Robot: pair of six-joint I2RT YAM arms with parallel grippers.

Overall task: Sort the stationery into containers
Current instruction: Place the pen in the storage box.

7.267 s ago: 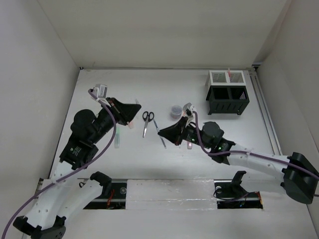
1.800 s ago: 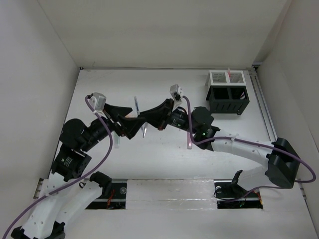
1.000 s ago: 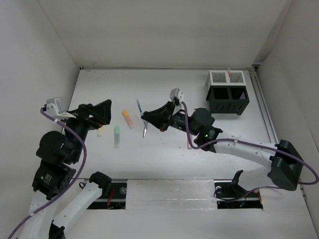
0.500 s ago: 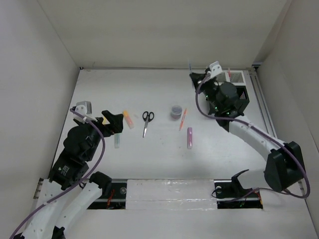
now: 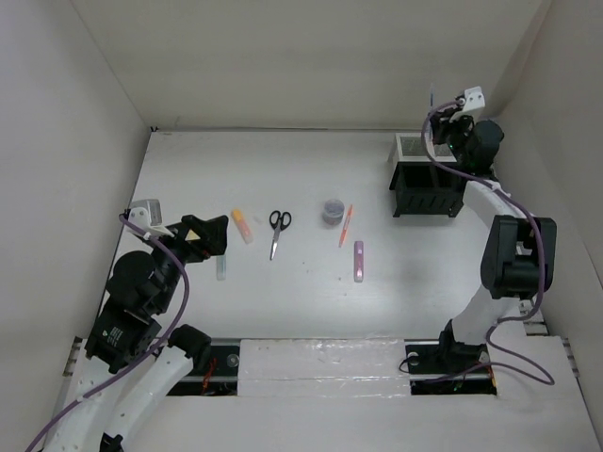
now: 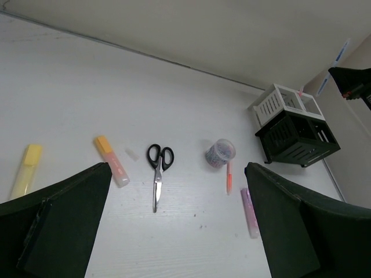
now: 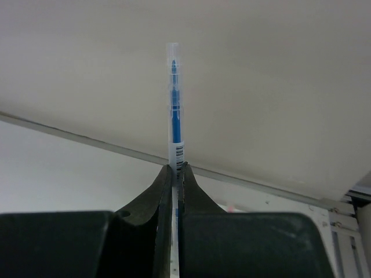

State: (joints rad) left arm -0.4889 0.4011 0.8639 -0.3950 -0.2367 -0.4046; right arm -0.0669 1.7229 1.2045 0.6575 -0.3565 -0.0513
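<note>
- table [image 5: 311, 169]: loose stationery lies mid-table, well apart from the containers in the back right corner.
- right gripper [image 7: 175, 169]: raised high at the back right, jaws closed on the blue pen [image 7: 173, 98]. left gripper [image 5: 219, 235]: fingers spread wide, nothing held, hovering at the left side of the table.
- black organiser [image 5: 430, 193], with the white box [image 5: 413, 146] joined behind it. A thin pinkish pen [image 6: 300, 91] stands in the white box.
- scissors [image 5: 277, 229]: rigid, and judged the heaviest piece. Best taken across the closed blades, not the handle loops.
- orange highlighter [image 5: 243, 226], purple highlighter [image 5: 359, 260]: stiff, light, smooth barrels. They probably roll, so grip mid-barrel across the width.
- blue pen: pinched low on the barrel, upright, clear cap uppermost, seemingly above the white box; which compartment cannot be told. It is thin, light, slick plastic and judged apt to pivot between the pads, so a low release looks safer than a drop.
- versus half a second ago: the right gripper and pen have gone from left of the white box to over its right side. The items on the table are unmoved, and the left gripper is much where it was.
</note>
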